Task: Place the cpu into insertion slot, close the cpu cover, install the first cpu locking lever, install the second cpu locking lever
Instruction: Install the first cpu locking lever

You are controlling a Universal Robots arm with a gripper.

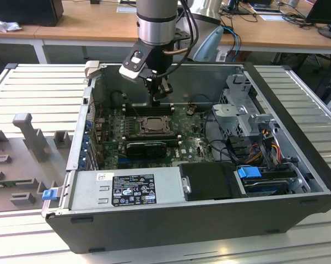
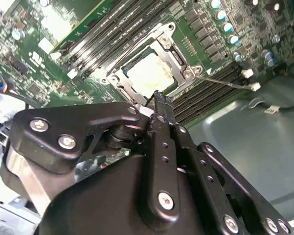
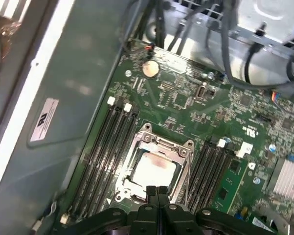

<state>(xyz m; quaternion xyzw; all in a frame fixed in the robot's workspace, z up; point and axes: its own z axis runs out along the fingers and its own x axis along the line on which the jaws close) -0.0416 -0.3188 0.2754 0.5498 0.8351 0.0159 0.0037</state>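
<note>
- A pale ribbed metal bench (image 1: 27,88) carries an open black computer case (image 1: 209,223) lying on its side.
- On the exterior view's left, a grey moulded tray (image 1: 22,154) lies just beside the case.
- Behind the bench stand wooden desks (image 1: 82,27) with cables and screens on them.
- A green circuit board (image 1: 194,138) covers the case floor, and a grey power supply box (image 1: 126,188) sits along the case's near wall.
- The cpu (image 3: 154,169) lies flat in the insertion slot (image 1: 166,127), between rows of long black memory slots (image 3: 107,147).
- The cpu cover (image 3: 162,142) lies down around the cpu, whose pale face shows through the window.
- The arm (image 1: 156,22) reaches down into the case.
- In both wrist views the tool (image 3: 159,190) has its fingers together with nothing between them, and it hangs at the slot's edge.
- Whether the tool touches the cover cannot be told.
</note>
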